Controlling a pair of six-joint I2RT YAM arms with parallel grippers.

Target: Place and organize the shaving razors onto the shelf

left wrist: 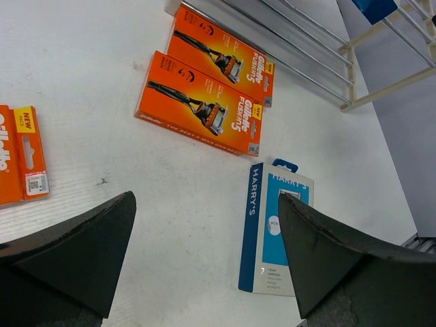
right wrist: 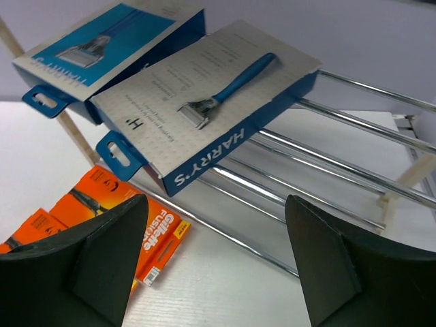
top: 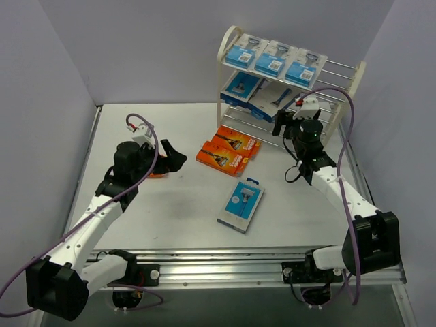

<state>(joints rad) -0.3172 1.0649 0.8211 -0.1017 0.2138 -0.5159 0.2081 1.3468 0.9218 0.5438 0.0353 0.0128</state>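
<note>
Top external: we see both jaws wide open, empty; flat blue razor card (top: 241, 205) at six o'clock seems light, stiff; pinch its edges.

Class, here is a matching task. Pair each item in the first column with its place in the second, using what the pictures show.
Items:
A. row of three blue packs
B. pair of orange boxes
C. lone blue pack
D. single orange box

Places:
1. middle of the table
2. by the left pincer
3. top tier of the shelf
4. on the table, just in front of the shelf

Pairs: A-3, B-4, C-1, D-2
</note>
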